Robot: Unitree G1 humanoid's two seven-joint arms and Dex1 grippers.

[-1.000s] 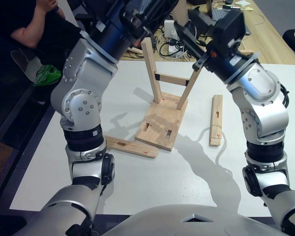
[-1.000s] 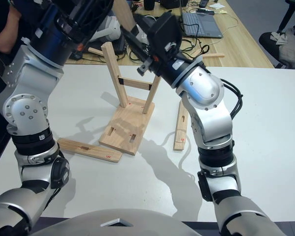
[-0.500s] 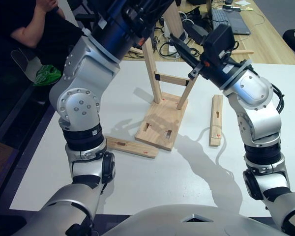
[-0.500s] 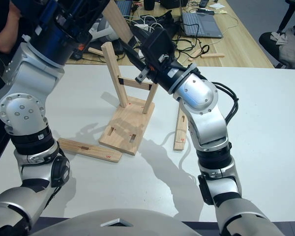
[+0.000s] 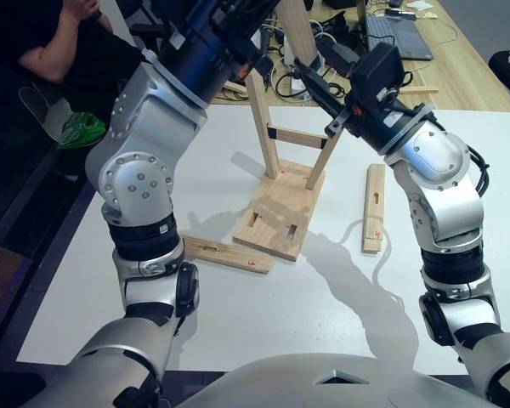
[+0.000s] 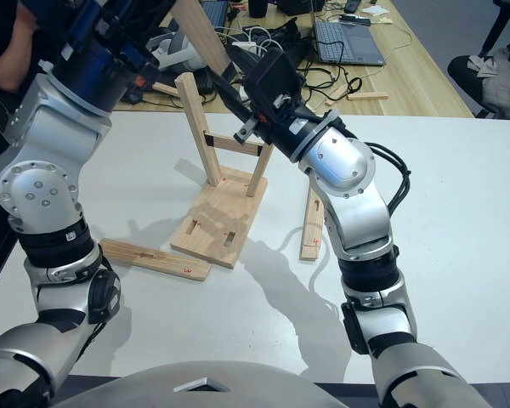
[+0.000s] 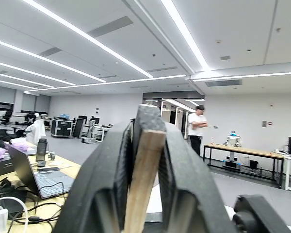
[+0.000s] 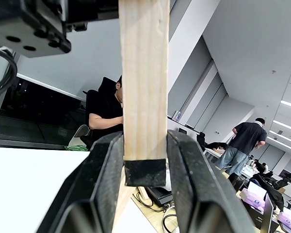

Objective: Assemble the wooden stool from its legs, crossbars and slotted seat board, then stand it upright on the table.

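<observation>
The slotted seat board (image 5: 276, 212) lies flat on the white table (image 5: 238, 314). Two legs (image 5: 262, 119) stand in its far slots, joined by a crossbar (image 5: 299, 137) with black ends. One loose leg (image 5: 374, 206) lies to the board's right and another (image 5: 225, 253) by its near left corner. High above the standing legs, a wooden bar (image 5: 294, 27) slants down. My left gripper (image 7: 146, 141) is shut on its upper part. My right gripper (image 5: 309, 71) is shut on its black-tipped lower end (image 8: 144, 172).
Behind the table stands a wooden desk (image 5: 459, 59) with a laptop (image 5: 391, 30) and tangled cables (image 5: 293, 81). A person (image 5: 59, 42) sits at the back left. Bare table surface extends in front of the board and at the right.
My right arm has barely moved. The bar in the left gripper tilted slightly. The board and loose legs stayed put.
</observation>
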